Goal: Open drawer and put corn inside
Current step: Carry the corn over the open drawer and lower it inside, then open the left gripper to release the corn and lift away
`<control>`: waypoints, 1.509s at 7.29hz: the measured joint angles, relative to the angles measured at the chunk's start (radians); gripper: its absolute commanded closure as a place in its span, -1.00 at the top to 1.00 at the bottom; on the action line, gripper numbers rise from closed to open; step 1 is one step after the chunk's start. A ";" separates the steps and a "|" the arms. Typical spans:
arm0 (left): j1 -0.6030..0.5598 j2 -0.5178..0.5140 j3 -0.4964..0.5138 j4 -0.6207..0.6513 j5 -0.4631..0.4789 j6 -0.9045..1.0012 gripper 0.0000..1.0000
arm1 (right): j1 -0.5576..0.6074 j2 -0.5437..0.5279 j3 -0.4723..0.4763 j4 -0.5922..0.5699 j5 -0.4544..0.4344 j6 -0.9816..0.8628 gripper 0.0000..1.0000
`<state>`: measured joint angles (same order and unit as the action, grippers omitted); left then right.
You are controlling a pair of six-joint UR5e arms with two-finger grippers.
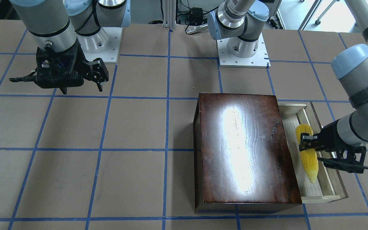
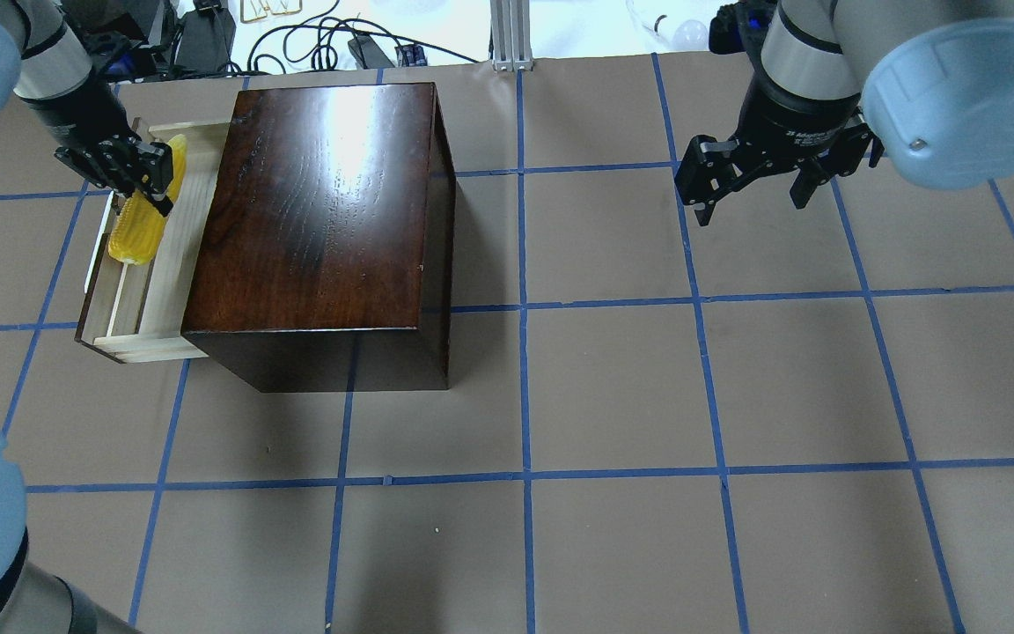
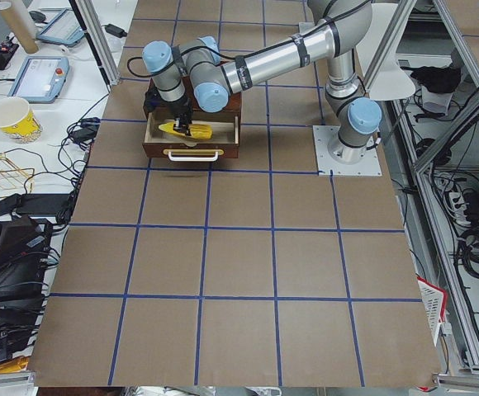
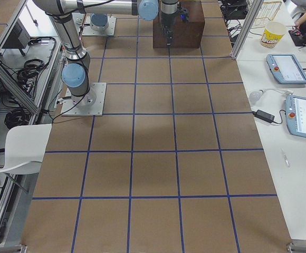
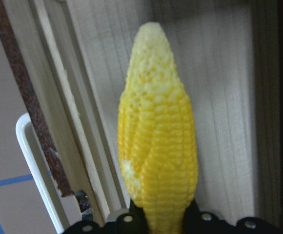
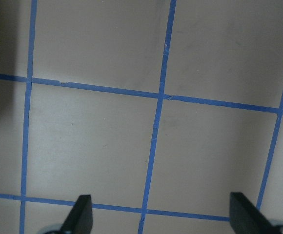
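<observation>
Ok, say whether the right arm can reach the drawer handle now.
Probably not: the wooden box stands between the right gripper and the handle, and the left gripper holds the corn over the drawer.

The left arm reaches in from the upper left of the overhead view, wrist angled down and to the right. Its left claw (image 2: 139,179) is clamped across the corn (image 2: 137,236) near the thick end, the cob jutting out past the fingers (image 5: 192,214). The right arm hangs at the upper right, wrist pointing down, and the right claw (image 2: 753,201) is spread wide, its two fingertips well apart.
</observation>
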<state>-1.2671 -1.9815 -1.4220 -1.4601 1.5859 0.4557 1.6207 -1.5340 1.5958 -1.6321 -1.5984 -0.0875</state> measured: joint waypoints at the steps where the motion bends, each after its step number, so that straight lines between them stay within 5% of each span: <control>1: 0.000 -0.009 -0.002 0.005 -0.007 -0.015 -0.31 | 0.000 0.000 0.000 0.000 0.000 0.000 1.00; 2: 0.000 -0.017 -0.003 0.008 -0.011 -0.021 0.21 | -0.001 0.000 0.000 0.000 0.000 0.000 1.00; 6: -0.003 -0.011 -0.002 0.013 -0.014 -0.025 1.00 | 0.001 0.000 0.000 0.000 0.000 0.000 1.00; 11: -0.013 0.092 0.042 0.000 0.021 -0.044 1.00 | 0.001 0.000 0.000 0.000 0.000 0.000 1.00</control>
<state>-1.2800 -1.8891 -1.3801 -1.4600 1.6068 0.4114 1.6213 -1.5340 1.5962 -1.6321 -1.5984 -0.0874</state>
